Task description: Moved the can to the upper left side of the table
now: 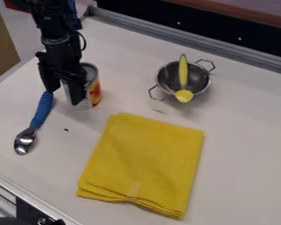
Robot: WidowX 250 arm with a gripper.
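The black gripper hangs at the upper left of the table, pointing down with its fingers spread. One finger is to the left of the can, and the other crosses in front of the can's label. The can stands upright, with its silver top and its red and yellow right side showing. Part of its left side is hidden behind the gripper. Whether the fingers touch it, I cannot tell.
A spoon with a blue handle lies at the left, its handle end by the left fingertip. A folded yellow cloth lies at the centre front. A metal colander at the upper right holds a yellow utensil.
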